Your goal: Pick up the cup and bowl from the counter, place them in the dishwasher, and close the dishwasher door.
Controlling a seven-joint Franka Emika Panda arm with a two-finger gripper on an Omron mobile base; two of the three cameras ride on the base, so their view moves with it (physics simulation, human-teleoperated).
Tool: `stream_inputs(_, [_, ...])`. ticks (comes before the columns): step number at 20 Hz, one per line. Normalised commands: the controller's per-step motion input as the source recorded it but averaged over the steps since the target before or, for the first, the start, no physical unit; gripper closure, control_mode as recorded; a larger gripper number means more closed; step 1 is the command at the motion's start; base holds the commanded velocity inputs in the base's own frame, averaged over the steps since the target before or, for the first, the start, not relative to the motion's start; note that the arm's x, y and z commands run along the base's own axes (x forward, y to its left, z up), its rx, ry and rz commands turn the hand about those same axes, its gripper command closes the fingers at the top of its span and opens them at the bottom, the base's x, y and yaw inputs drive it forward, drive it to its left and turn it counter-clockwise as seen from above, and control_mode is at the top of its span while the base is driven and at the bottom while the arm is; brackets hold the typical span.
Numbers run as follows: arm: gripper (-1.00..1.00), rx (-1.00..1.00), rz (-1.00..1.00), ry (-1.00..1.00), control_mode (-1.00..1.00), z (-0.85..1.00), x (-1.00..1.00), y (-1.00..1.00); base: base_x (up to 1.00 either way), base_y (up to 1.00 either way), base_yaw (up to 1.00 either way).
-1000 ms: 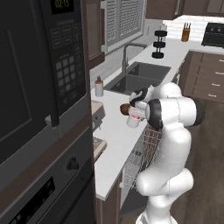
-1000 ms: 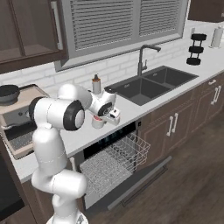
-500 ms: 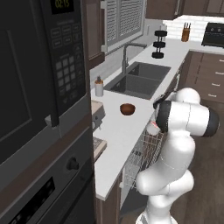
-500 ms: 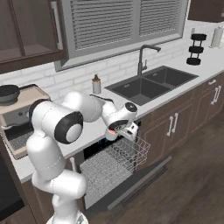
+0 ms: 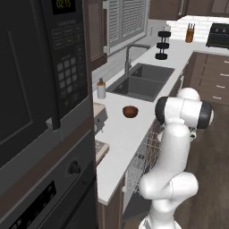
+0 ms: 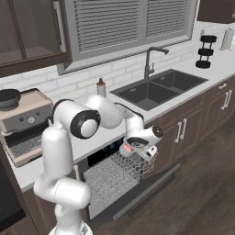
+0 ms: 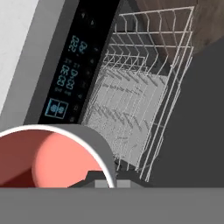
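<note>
A: Where is the cup (image 7: 48, 159) found at this moment?

B: It is held in the gripper (image 6: 137, 146), whose jaws are closed on its rim. In the right base view the cup is carried above the back part of the pulled-out wire rack (image 6: 114, 172) of the dishwasher (image 6: 108, 153). In the hand view its red inside is seen close up, with the rack and the dark control strip (image 7: 76, 78) beyond it.

A: And the other things?

B: The bowl (image 5: 130, 112) is left on the counter (image 5: 120, 147), near the sink (image 5: 143, 82) and well apart from the arm. The dishwasher door (image 6: 147, 190) is lowered and open.

A: Which step is judged to be in hand?

B: The placing of the cup. It has been lifted off the counter, but it is not yet set in the rack.

A: What is called for next?

B: The cup should be brought inward over the rack floor and lowered between the wires before it is released, since it hangs near the rack's edge. After that, the bowl is to be fetched and the door raised.
</note>
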Motion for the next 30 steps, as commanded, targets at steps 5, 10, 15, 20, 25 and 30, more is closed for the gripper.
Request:
stream_inputs(5, [1.00, 0.14, 0.00, -0.02, -1.00, -0.59, 0.50, -0.02, 0.00, 0.00, 0.00])
stream_inputs(10, [1.00, 0.03, 0.00, -0.02, -1.00, -0.49, 0.75, 0.00, 0.00, 0.00, 0.00])
stream_inputs(15, [1.00, 0.00, 0.00, 0.00, -1.00, -0.54, 0.59, 0.04, 0.00, 0.00, 0.00])
stream_inputs(20, [1.00, 0.00, 0.00, 0.00, -1.00, -0.59, 0.38, 0.09, 0.00, 0.00, 0.00])
stream_inputs(25, [1.00, 0.00, 0.00, 0.00, -1.00, -0.57, 0.11, 0.07, 0.00, 0.00, 0.00])
stream_inputs(30, [1.00, 0.00, 0.00, 0.00, -1.00, -0.55, 0.05, 0.06, 0.00, 0.00, 0.00])
